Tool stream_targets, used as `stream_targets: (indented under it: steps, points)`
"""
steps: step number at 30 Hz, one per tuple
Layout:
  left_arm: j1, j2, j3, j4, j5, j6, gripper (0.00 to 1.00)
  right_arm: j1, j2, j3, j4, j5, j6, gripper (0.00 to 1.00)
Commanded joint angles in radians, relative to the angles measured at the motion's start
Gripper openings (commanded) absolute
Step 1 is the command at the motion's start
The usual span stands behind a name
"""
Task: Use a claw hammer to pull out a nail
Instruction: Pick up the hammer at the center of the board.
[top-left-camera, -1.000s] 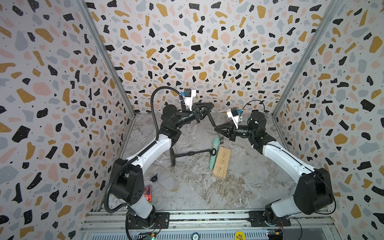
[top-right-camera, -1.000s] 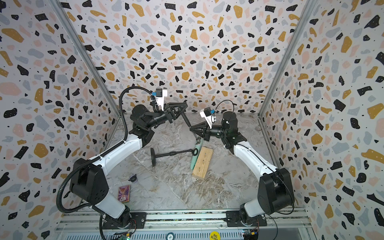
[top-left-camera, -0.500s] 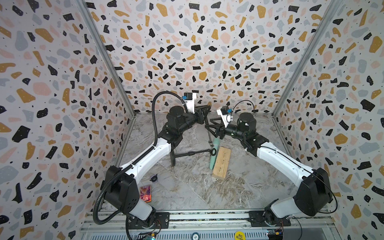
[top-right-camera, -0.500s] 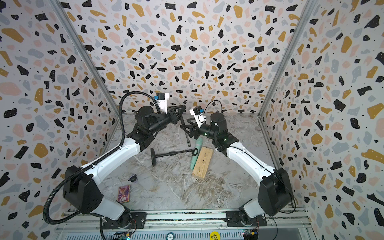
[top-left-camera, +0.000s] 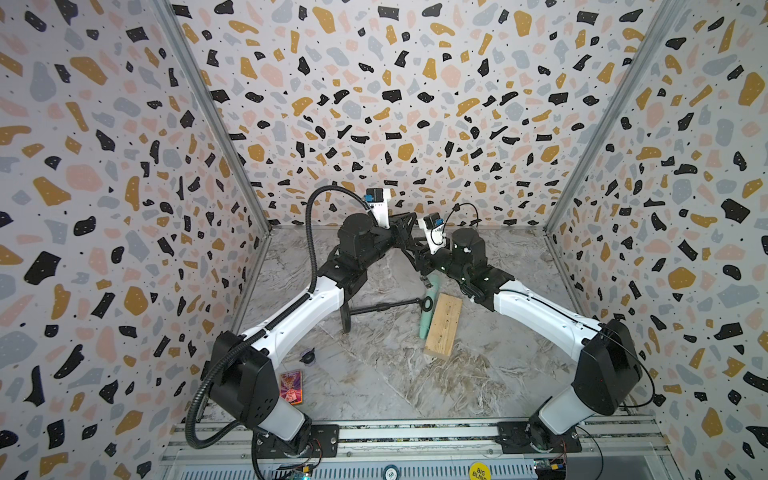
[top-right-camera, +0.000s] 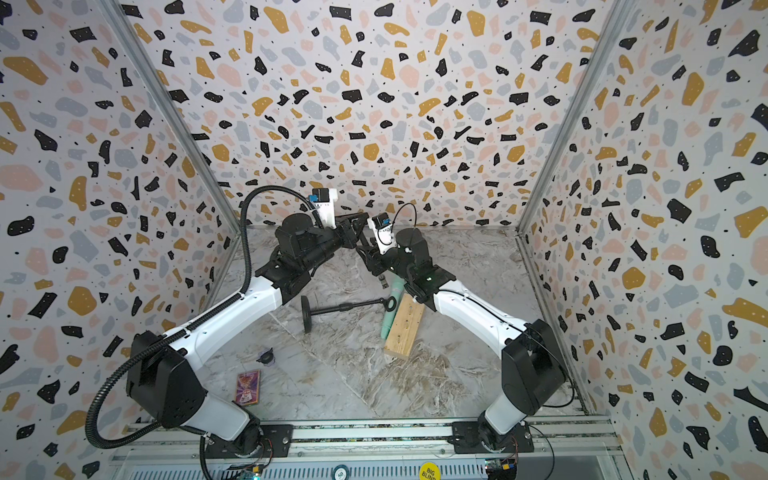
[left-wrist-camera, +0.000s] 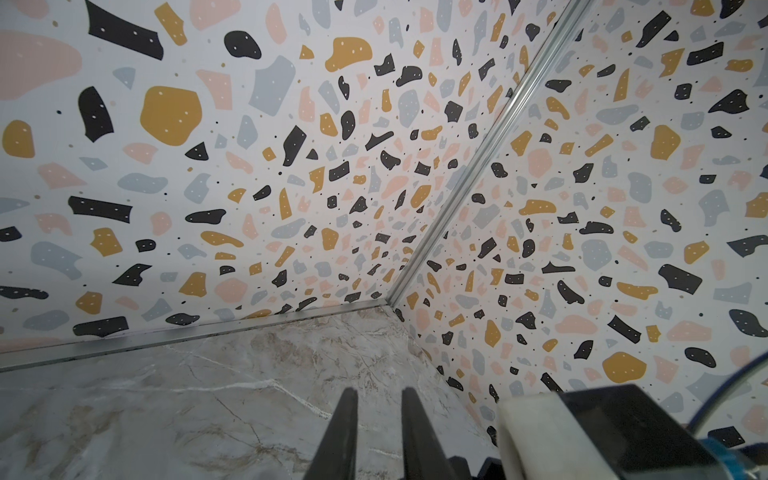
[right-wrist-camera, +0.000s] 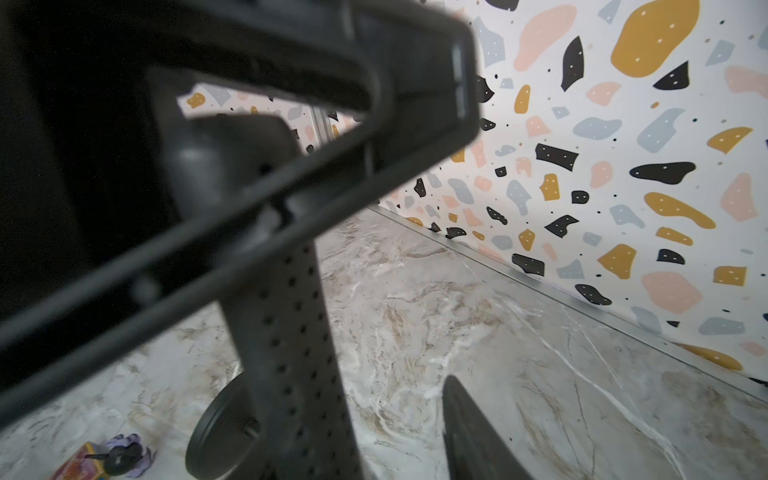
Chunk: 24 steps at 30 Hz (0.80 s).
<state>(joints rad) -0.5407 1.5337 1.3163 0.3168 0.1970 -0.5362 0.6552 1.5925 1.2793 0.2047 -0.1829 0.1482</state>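
Note:
The claw hammer (right-wrist-camera: 291, 332) hangs off the table at the back middle, its dotted black handle slanting down to a small silvery head (top-right-camera: 384, 284). My left gripper (top-left-camera: 409, 222) is shut on the handle's upper part. In the left wrist view only the narrow-set fingertips (left-wrist-camera: 347, 415) show, and the handle is out of sight. My right gripper (top-left-camera: 415, 255) is open beside the handle; one of its fingers (right-wrist-camera: 469, 428) stands apart from the handle and the other is hidden behind it. The wooden block (top-left-camera: 444, 326) lies below on the table. I cannot make out the nail on it.
A mint-green stick tool (top-left-camera: 427, 309) lies against the block's left side. A long black rod with disc ends (top-left-camera: 382, 306) lies across the middle. A small purple-black thing (top-left-camera: 308, 356) and a colourful card (top-left-camera: 292, 386) lie front left. The back wall is close behind both grippers.
Both arms have closed in on each other at the back middle. The right gripper has swung left up to the hammer's handle and opened. The left gripper still holds the hammer.

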Motion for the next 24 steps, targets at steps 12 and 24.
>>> stream_targets:
  steps: [12,24]
  points:
    - [-0.010,-0.039,0.051,0.022,0.010,0.064,0.34,-0.003,0.027,0.102,-0.113,0.103,0.024,0.00]
    - [0.037,-0.210,-0.110,-0.148,-0.025,0.190,0.78,-0.071,-0.117,-0.117,0.063,0.310,0.075,0.00]
